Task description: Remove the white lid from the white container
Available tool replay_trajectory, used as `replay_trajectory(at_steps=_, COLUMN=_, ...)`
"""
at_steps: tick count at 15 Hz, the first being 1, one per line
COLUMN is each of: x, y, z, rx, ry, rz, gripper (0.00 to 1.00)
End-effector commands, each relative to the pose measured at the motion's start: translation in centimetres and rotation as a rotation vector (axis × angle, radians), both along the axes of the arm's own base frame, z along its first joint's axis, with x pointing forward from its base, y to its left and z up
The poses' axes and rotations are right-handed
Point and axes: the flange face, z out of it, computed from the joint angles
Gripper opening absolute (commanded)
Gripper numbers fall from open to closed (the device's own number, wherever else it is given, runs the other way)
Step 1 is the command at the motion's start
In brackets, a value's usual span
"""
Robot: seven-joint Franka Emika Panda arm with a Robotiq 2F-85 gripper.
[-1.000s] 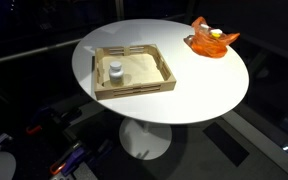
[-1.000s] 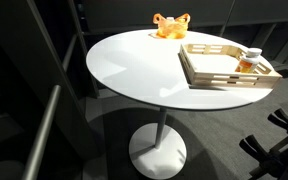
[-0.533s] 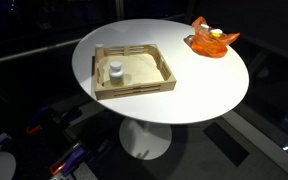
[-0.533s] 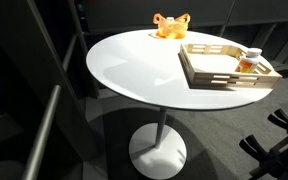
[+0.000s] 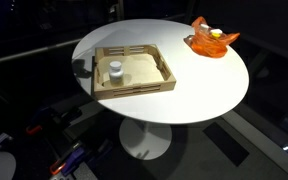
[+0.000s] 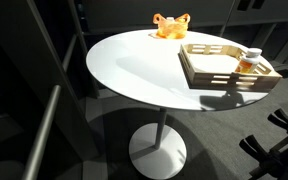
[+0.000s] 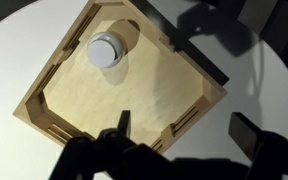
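The white container [image 5: 115, 74] stands in the corner of a wooden tray [image 5: 154, 80] on the round white table. The white lid [image 5: 115, 66] sits on it. Both also show in an exterior view as the jar [image 6: 249, 66] with its lid [image 6: 252, 53]. In the wrist view the lid [image 7: 106, 48] is seen from above, up and left of my gripper [image 7: 184, 130]. The gripper is open and empty, high above the tray's edge [image 7: 199, 80]. It is well apart from the jar.
An orange plastic bag [image 5: 212, 42] with something yellow in it stands at the table's far rim, also in an exterior view [image 6: 170, 26]. The tray [image 6: 224, 78] lies near the table's edge [image 6: 134, 95]. Dark floor and equipment surround the pedestal table.
A dark shadow has appeared beside the tray in both exterior views. The jar, lid, tray and bag have not moved.
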Motion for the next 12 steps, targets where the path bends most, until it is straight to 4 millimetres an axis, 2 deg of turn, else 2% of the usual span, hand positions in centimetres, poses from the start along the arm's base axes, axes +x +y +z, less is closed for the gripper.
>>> replay_trajectory(at_steps=1, x=1.0, y=-1.3, z=-1.7, rx=-0.033, ry=0.049, rz=-0.082, gripper=1.00)
replay_trajectory(at_steps=9, x=-1.0, y=-4.0, z=-4.2, rx=-0.137, ry=0.135, rz=-0.253, gripper=1.00)
replay_trajectory(at_steps=12, x=-1.5, y=-4.8, z=-5.9, rx=-0.151, ry=0.141, rz=-0.271, gripper=1.00)
